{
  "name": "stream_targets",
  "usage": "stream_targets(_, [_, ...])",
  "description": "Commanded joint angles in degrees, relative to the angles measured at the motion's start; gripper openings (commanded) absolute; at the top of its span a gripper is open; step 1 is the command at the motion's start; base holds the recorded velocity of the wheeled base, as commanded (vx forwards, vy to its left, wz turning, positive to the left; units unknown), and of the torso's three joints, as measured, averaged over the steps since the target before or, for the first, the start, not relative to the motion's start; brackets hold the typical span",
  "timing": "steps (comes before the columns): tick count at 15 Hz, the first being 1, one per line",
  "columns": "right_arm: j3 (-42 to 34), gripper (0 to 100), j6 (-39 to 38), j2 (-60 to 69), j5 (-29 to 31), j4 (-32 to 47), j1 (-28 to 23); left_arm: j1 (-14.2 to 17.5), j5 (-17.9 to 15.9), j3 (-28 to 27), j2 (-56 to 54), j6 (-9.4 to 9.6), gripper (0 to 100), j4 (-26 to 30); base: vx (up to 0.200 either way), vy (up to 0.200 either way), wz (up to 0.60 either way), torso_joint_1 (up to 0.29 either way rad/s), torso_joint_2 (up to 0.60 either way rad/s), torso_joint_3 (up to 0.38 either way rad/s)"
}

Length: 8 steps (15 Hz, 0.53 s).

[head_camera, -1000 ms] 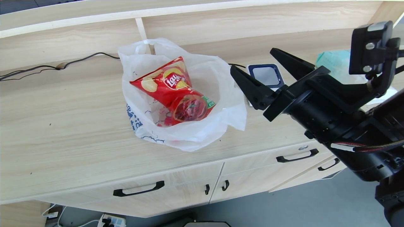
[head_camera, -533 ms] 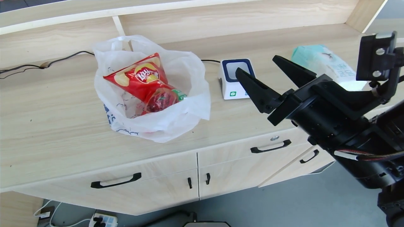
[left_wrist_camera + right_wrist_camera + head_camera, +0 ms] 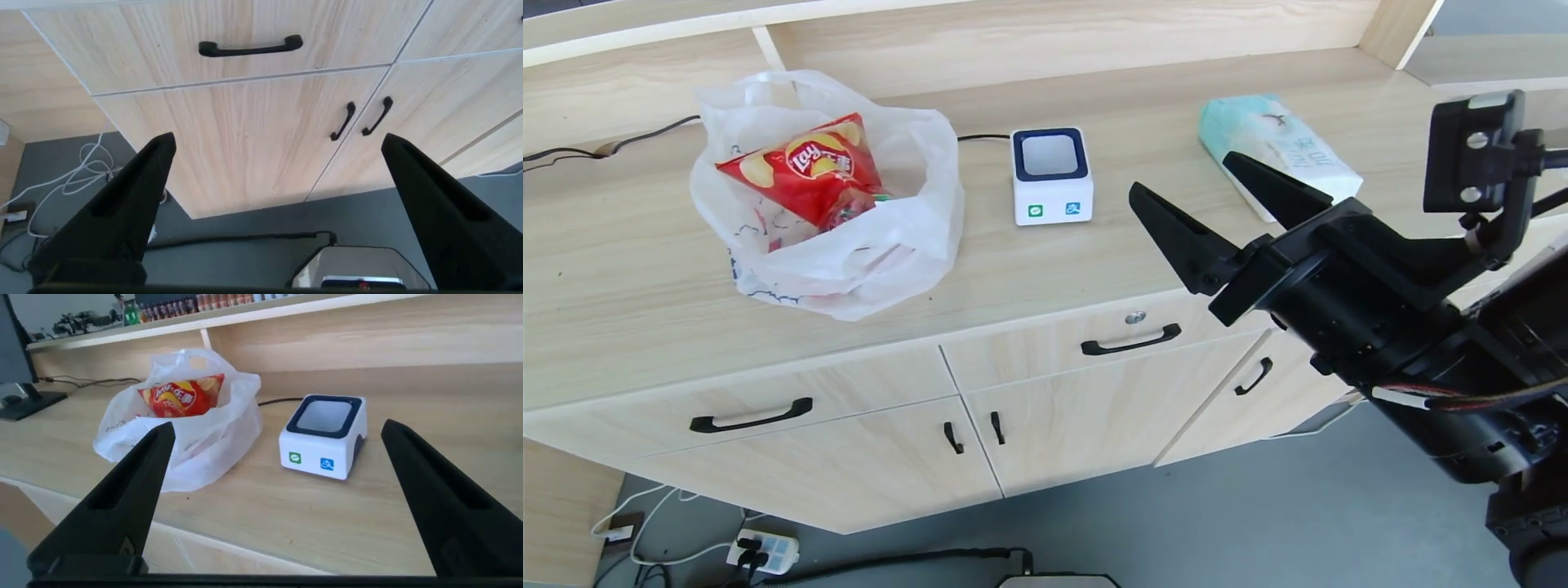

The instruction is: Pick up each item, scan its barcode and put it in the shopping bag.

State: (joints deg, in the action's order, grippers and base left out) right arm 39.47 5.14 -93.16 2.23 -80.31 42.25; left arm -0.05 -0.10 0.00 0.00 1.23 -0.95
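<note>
Your right claw (image 3: 1183, 173) is spread wide and empty. It hangs over the near edge of the bench (image 3: 645, 310) on the right side, tips aimed roughly toward the scanner (image 3: 1051, 175). The tissue pack (image 3: 1278, 155) lies flat on the bench just beyond the claw, far right, not touched. The scanner sits mid-bench, window up, with its cable (image 3: 980, 136) running off left behind it. The shopping bag (image 3: 849, 253) is left of the scanner and apart from it, mouth open, red chip bag (image 3: 800, 167) standing inside. Your left claw (image 3: 278, 140) is spread too, holding nothing, down low facing the cabinet doors (image 3: 245, 163) under the bench.
</note>
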Motion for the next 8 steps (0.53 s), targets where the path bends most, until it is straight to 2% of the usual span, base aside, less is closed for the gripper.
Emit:
stream_targets(1, [0.5,100,0.0,-0.2,0.1,0.0,-0.2,-0.1,0.0,0.0,0.1,0.0,100,0.0,0.0,-0.2,0.0,0.012,0.0,0.007])
stream_targets(5, [-1.1,100,1.0,0.3,0.7,0.0,-0.4,0.0,0.0,0.0,0.1,0.0,100,0.0,0.0,-0.2,0.0,0.002,0.0,0.001])
stream_targets(7, [-2.7,100,1.3,0.6,0.9,-0.1,-2.7,0.0,0.0,0.0,0.1,0.0,100,-0.1,0.2,-0.2,0.0,0.0,0.0,0.002])
stream_targets(8, [-3.1,100,1.2,0.8,0.8,-0.1,-2.8,-0.1,0.0,0.0,0.1,0.0,100,0.0,0.2,0.0,0.0,0.007,0.0,0.007])
